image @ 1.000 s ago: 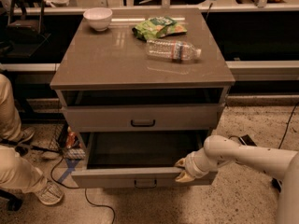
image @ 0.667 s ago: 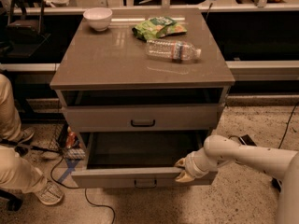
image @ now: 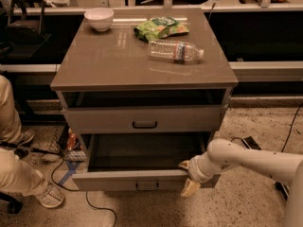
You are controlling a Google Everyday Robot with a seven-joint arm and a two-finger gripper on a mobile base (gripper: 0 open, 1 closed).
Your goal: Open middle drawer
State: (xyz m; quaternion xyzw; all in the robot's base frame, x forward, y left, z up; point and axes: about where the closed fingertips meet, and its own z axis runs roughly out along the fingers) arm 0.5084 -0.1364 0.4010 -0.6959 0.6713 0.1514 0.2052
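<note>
The middle drawer [image: 118, 179] is a wide grey-taupe drawer with a small black bar handle [image: 147, 186]. It stands pulled well out from the cabinet, and its dark inside looks empty. My gripper [image: 188, 176] is at the right end of the drawer's front panel, at its top edge, with the white arm reaching in from the right. The top drawer [image: 104, 119] above is shut, with its own black handle. The bottom drawer is hidden under the pulled-out one.
On the cabinet top [image: 109, 60] lie a white bowl [image: 99, 18], a green snack bag [image: 161, 28] and a clear water bottle [image: 175, 50]. A person's legs [image: 12, 174] are at the left, with cables [image: 66, 174] on the floor. A black box [image: 248, 143] lies at the right.
</note>
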